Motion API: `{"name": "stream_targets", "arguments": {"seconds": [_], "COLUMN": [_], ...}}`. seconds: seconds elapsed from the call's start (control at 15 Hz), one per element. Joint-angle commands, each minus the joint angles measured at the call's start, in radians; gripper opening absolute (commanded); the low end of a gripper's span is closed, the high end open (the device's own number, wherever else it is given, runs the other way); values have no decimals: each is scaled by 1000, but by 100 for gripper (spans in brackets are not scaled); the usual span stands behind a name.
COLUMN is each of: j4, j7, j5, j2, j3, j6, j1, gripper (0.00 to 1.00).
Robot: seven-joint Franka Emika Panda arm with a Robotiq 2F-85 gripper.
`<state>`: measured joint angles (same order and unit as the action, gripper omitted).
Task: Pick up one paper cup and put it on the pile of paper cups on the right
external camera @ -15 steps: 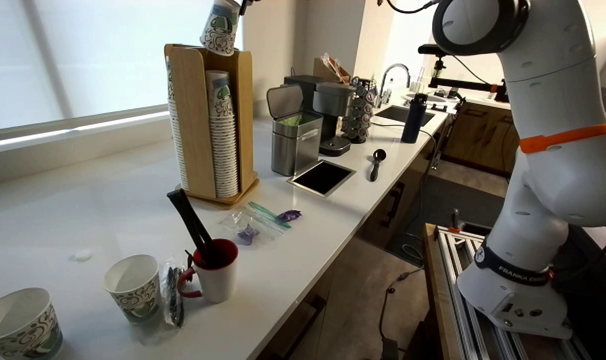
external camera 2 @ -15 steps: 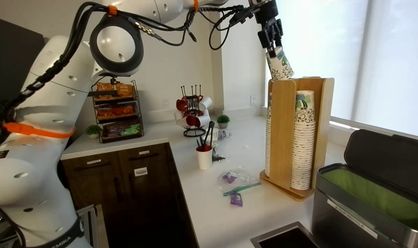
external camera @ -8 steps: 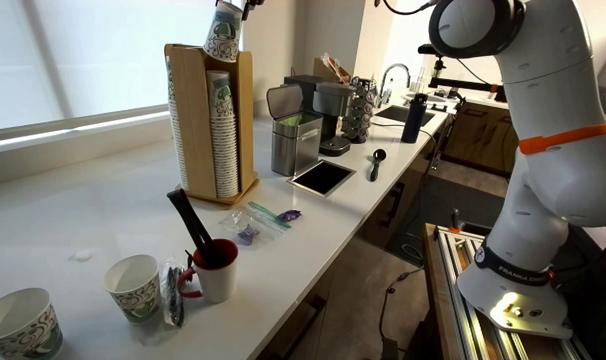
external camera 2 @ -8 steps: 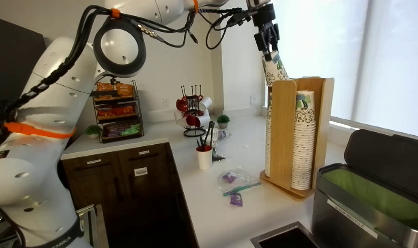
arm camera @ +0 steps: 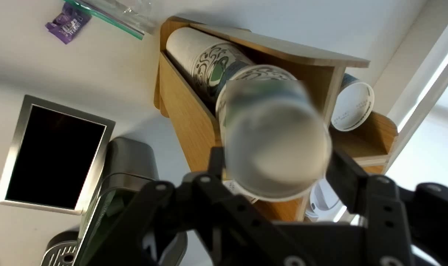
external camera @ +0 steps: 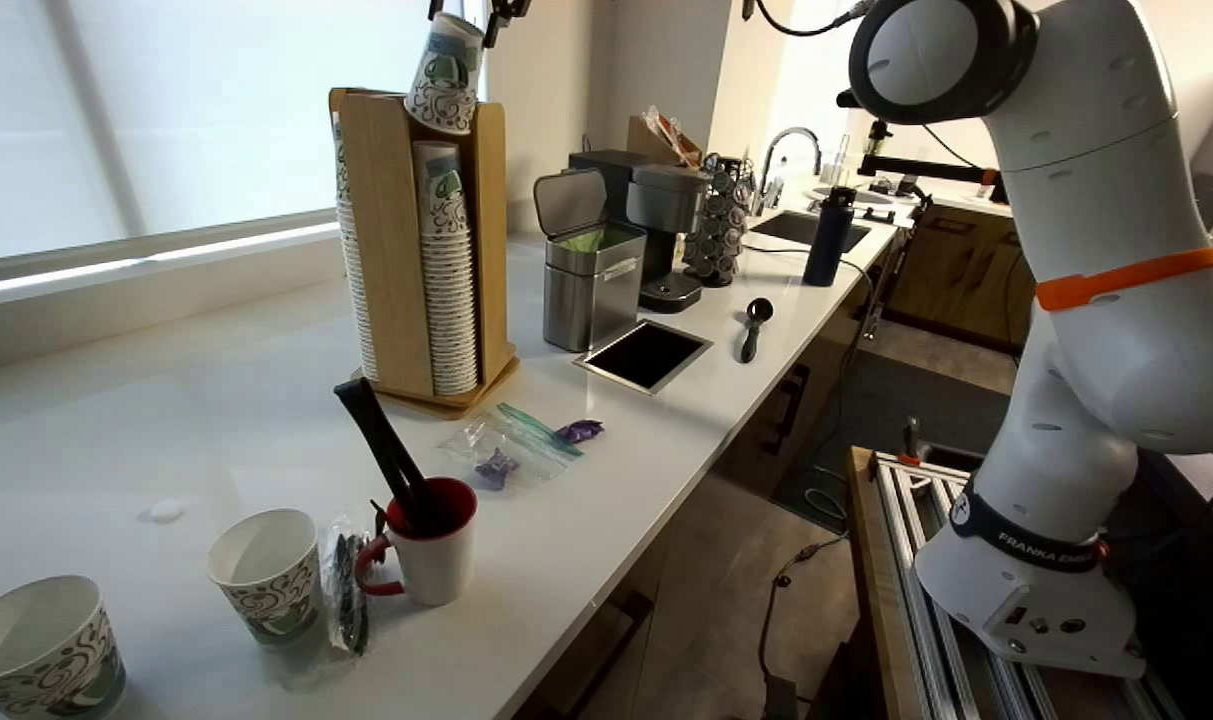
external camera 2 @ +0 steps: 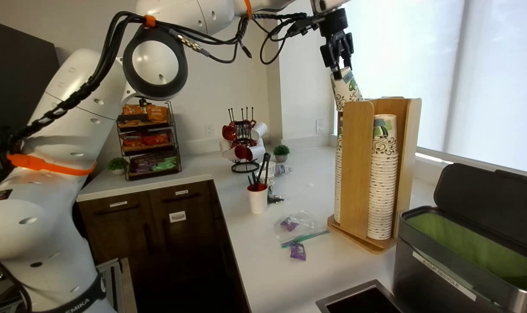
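A patterned paper cup is held mouth down and tilted above the light-wood rack. My gripper is opening around it near its narrow bottom end; in the wrist view my gripper has one finger on each side of the cup. The pile of paper cups stands in the rack's near compartment in an exterior view, and it shows in the wrist view. The held cup's rim is just above the pile's top. In an exterior view a rack panel hides its lower edge.
More nested cups stand in another compartment. A lidded metal bin stands beside the rack. A plastic bag, a mug with black utensils and two single cups are on the counter. A square opening is in the counter.
The held cup has moved down toward the pile's top, and a little leftward in one of the exterior views. The arm lowered with it. The grip has opened a little.
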<state>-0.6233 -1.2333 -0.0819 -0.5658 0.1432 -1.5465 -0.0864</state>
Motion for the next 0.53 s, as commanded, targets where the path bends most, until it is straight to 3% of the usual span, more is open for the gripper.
{"name": "stream_targets", "arguments": {"seconds": [0.0,0.47], "j4": [61,73], "j7": [-44,-74], "j5": [3,-7], "j2": [-28,-14], "j3": [3,-2], "j6": [50,61], "j1": [4,1], "gripper": [99,100]}}
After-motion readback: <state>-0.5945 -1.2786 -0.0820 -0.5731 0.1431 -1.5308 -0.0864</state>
